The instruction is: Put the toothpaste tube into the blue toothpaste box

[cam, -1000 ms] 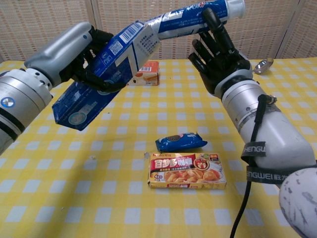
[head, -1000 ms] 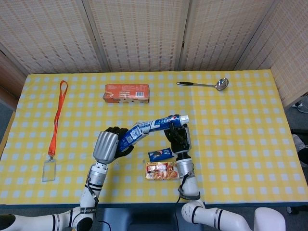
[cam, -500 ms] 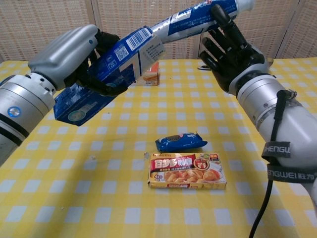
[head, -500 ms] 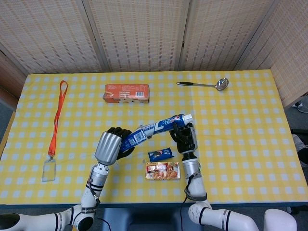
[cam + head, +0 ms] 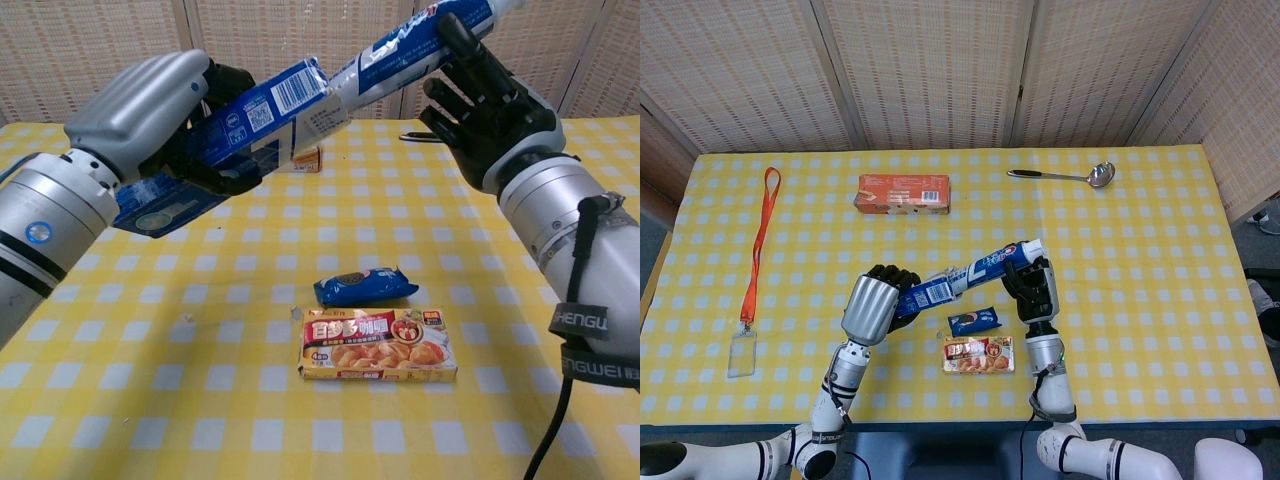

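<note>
My left hand (image 5: 165,110) (image 5: 878,303) grips the blue toothpaste box (image 5: 235,135) (image 5: 925,295) in the air, its open end tilted up to the right. A blue and white toothpaste tube (image 5: 420,45) (image 5: 998,262) sticks out of that open end, its lower part inside the box. My right hand (image 5: 490,105) (image 5: 1032,287) holds the tube near its capped upper end, fingers spread behind it. Both hands hover above the yellow checked table (image 5: 1140,300).
Below the hands lie a small blue snack packet (image 5: 365,287) (image 5: 973,321) and a red and yellow food box (image 5: 378,343) (image 5: 978,354). Farther back are an orange box (image 5: 902,194), a metal ladle (image 5: 1065,176) and an orange lanyard with a badge (image 5: 755,260) at the left.
The box has tilted flatter and my right hand has shifted right. The tube has slid a little out of the box's open end.
</note>
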You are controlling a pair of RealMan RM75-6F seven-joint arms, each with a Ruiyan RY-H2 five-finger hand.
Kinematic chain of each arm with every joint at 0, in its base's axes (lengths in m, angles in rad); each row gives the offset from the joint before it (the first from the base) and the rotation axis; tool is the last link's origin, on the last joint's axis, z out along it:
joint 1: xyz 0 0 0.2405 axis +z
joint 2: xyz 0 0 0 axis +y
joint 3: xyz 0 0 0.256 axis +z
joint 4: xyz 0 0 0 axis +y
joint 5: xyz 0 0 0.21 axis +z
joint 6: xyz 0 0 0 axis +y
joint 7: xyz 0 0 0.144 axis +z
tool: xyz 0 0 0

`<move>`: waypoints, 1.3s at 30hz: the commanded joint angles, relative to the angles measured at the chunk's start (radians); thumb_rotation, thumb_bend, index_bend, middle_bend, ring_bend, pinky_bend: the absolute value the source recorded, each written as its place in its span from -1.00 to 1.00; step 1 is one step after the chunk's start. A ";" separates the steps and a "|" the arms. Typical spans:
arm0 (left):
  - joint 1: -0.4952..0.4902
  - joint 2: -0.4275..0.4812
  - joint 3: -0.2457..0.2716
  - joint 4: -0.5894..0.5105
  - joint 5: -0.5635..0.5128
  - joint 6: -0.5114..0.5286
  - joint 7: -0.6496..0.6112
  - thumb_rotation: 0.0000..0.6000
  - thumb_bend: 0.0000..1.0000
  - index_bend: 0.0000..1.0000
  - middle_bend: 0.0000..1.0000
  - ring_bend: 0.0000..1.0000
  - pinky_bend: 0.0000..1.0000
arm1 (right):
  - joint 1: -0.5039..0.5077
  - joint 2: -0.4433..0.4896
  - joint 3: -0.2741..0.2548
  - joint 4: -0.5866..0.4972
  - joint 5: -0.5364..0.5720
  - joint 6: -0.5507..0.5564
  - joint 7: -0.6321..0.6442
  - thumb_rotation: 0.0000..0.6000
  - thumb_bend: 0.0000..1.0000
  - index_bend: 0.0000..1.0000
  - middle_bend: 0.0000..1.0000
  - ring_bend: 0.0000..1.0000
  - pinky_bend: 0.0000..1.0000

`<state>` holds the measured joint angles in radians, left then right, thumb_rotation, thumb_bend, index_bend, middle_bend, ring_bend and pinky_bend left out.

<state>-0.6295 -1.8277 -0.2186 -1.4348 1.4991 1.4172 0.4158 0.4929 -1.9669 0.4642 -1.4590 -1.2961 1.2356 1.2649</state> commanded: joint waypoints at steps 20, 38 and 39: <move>0.004 -0.034 -0.035 -0.028 -0.061 -0.024 0.000 1.00 -0.32 0.21 0.27 0.02 0.06 | 0.052 -0.103 -0.007 0.106 -0.020 -0.026 0.129 1.00 -0.06 0.57 0.43 0.41 0.99; 0.012 0.013 -0.067 -0.113 -0.070 -0.014 -0.039 1.00 -0.32 0.21 0.27 0.03 0.08 | 0.068 -0.065 -0.054 0.119 -0.131 0.055 -0.070 1.00 -0.07 0.57 0.42 0.37 0.94; 0.015 0.021 -0.067 -0.134 -0.074 -0.015 -0.052 1.00 -0.32 0.21 0.27 0.04 0.09 | 0.069 -0.053 -0.055 0.107 -0.138 0.058 -0.084 1.00 -0.06 0.57 0.41 0.36 0.92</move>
<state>-0.6181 -1.8164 -0.2837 -1.5480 1.4290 1.4035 0.3788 0.5583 -2.0402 0.4138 -1.3338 -1.4187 1.2826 1.2063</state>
